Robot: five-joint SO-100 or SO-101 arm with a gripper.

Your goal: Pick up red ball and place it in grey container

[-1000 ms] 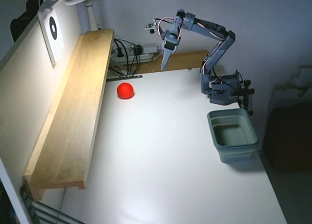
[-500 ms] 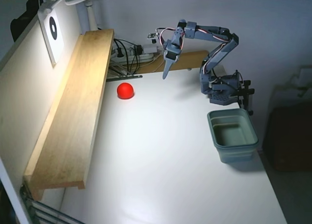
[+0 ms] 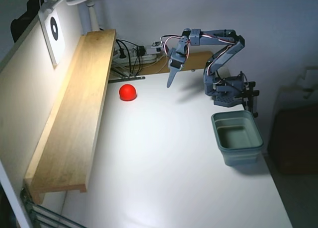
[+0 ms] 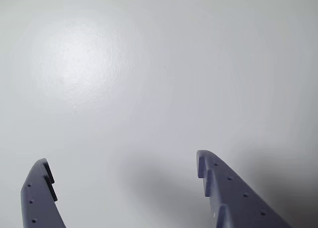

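Note:
The red ball (image 3: 127,92) lies on the white table near the back, beside the wooden shelf. The grey container (image 3: 237,137) stands empty at the table's right side, just in front of the arm's base. My gripper (image 3: 170,82) hangs above the table at the back, pointing down, to the right of the ball and apart from it. In the wrist view my gripper (image 4: 119,168) is open and empty, its two blue fingertips wide apart over bare white table. The ball and the container are out of the wrist view.
A long wooden shelf (image 3: 74,114) runs along the table's left side. Cables and a power strip (image 3: 134,53) lie at the back behind the ball. The arm's base (image 3: 226,91) is clamped at the right back edge.

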